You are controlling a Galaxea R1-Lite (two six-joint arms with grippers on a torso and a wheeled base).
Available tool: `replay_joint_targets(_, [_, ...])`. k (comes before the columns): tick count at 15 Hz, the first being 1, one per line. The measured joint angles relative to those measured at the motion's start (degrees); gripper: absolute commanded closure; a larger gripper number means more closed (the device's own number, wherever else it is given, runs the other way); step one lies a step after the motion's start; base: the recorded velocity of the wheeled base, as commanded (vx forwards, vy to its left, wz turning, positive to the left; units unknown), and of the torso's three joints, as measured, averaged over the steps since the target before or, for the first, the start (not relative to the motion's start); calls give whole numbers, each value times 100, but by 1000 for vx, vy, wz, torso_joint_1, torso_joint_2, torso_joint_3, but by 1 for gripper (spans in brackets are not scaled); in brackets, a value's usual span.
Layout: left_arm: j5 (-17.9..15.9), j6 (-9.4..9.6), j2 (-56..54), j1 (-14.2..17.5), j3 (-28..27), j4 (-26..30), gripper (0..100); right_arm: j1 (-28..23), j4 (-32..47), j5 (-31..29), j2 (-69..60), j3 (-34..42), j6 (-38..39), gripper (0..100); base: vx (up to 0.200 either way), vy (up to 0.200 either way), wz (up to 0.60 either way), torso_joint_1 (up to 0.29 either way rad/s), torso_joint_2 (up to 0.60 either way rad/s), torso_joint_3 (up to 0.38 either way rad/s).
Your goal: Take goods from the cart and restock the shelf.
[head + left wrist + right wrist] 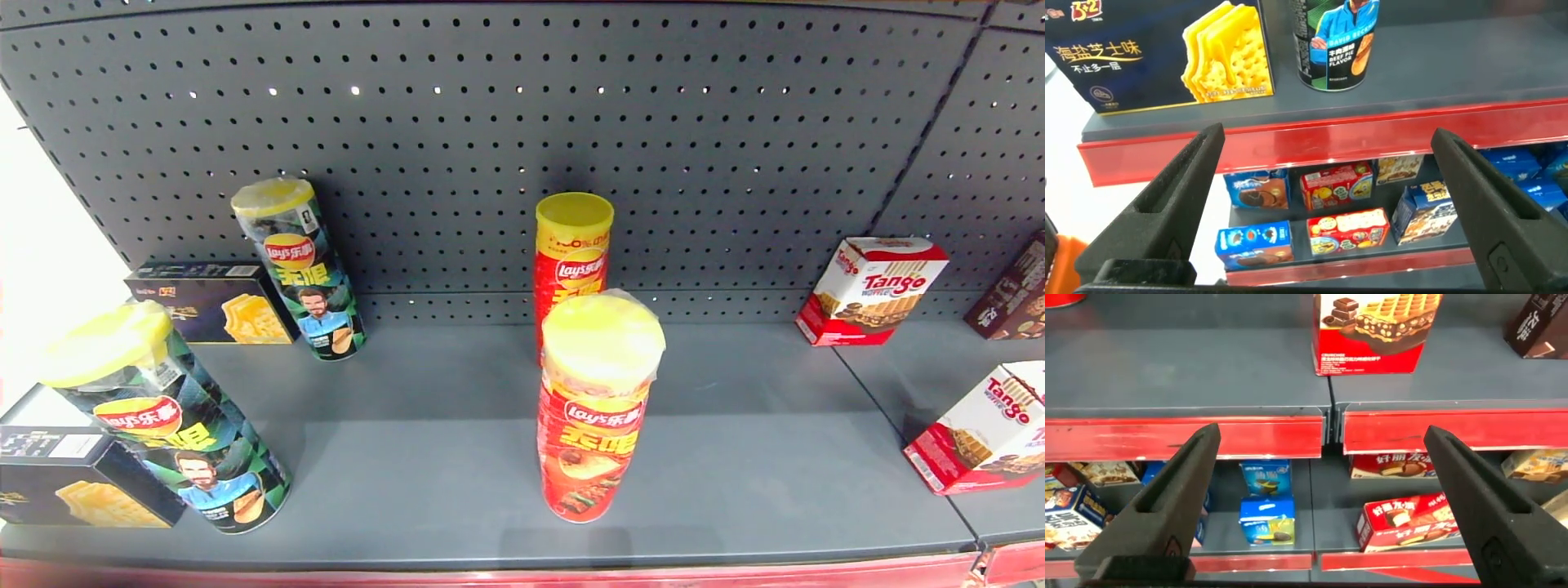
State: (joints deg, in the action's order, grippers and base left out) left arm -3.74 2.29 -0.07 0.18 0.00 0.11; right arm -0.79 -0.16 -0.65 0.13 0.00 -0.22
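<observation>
Grey shelf [735, 457] against pegboard [571, 98], red front lip [490, 576], left gripper [1327, 135], right gripper [1321, 431], both spread wide, empty

Matt grey perforated metal shelf [457, 457] holds glossy film-wrapped chip cans [594, 425] and cardboard boxes [869, 290].

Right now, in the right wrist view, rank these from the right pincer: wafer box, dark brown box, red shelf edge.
1. Red shelf edge: straight ahead of the open right pincer.
2. Wafer box: standing just behind that edge.
3. Dark brown box: deeper on the shelf, off to one side.
</observation>
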Motion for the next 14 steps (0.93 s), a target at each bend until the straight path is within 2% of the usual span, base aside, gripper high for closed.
replay_joint_targets(3, [284,-11,0,-5,0,0,0,2,0,10,-4,0,0,0,0,0,0,0,0,0])
replay_joint_targets(10, [174,-88,0,-2,0,-11,0,0,0,29,-4,0,0,0,0,0,0,0,0,0])
replay_joint_targets(12, [185,-73,0,0,0,-11,0,0,2,29,-4,0,4,0,0,-200,0,5,5,2])
replay_joint_targets(14, [183,-99,0,0,0,-11,0,-2,-5,33,-4,0,0,0,0,0,0,0,0,0])
